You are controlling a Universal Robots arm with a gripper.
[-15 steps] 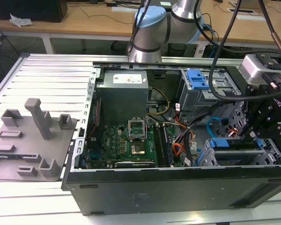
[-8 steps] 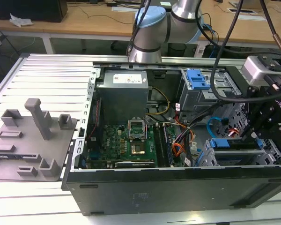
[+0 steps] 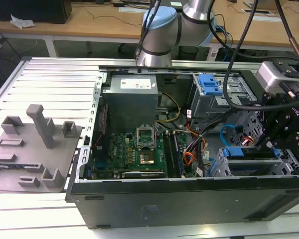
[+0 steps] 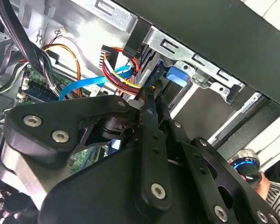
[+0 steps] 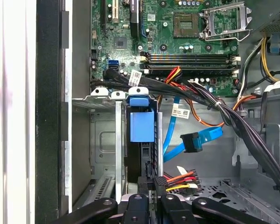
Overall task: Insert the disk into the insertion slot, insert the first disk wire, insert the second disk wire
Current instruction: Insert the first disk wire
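The disk (image 5: 142, 125), in its blue carrier, sits edge-on inside the insertion slot (image 5: 105, 140), a silver cage at the exterior view's right of the open computer case; its blue tab (image 3: 237, 152) shows there too. My gripper (image 5: 149, 187) is at the disk's near end, fingers close together on the black plug of the first disk wire (image 5: 175, 179), the red, yellow and black bundle (image 4: 126, 74). The second disk wire (image 5: 196, 140), a light-blue flat cable with a black plug, hangs loose beside the slot (image 3: 225, 130). In the second wrist view, my gripper (image 4: 148, 100) points at the cage.
The motherboard (image 3: 134, 149) and power supply (image 3: 129, 97) fill the case's middle. A taller grey cage with a blue latch (image 3: 209, 84) stands behind the slot. Black cable bundles (image 5: 233, 116) cross nearby. A grey fixture plate (image 3: 35, 144) lies left. A hand (image 4: 263, 183) shows beyond the case.
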